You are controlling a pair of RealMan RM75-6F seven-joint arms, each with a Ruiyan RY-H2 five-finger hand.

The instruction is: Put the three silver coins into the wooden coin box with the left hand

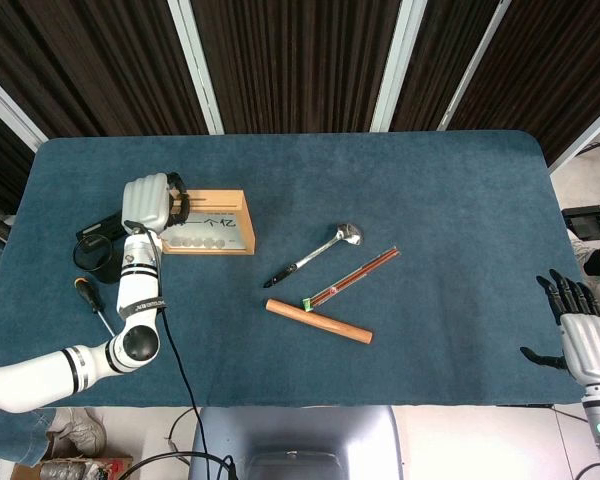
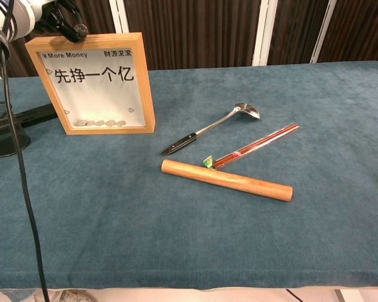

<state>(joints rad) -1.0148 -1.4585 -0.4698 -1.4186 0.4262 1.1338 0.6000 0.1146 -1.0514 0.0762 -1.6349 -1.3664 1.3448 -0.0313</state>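
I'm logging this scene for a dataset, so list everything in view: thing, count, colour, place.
wooden coin box: one, light wood frame with white front, upright at table's left
silver coins: a row, exact count unclear, silver, at the box bottom
ladle: one, silver with black handle, centre
chopsticks: one wrapped pair, red-brown, right of ladle
rolling pin: one, wooden, in front of chopsticks
screwdriver: one, black and orange handle, left edge
black items: count unclear, black, left of the box
table: one, blue cloth
left hand: white, at the box's top edge
right hand: white with black fingers, off table's right edge
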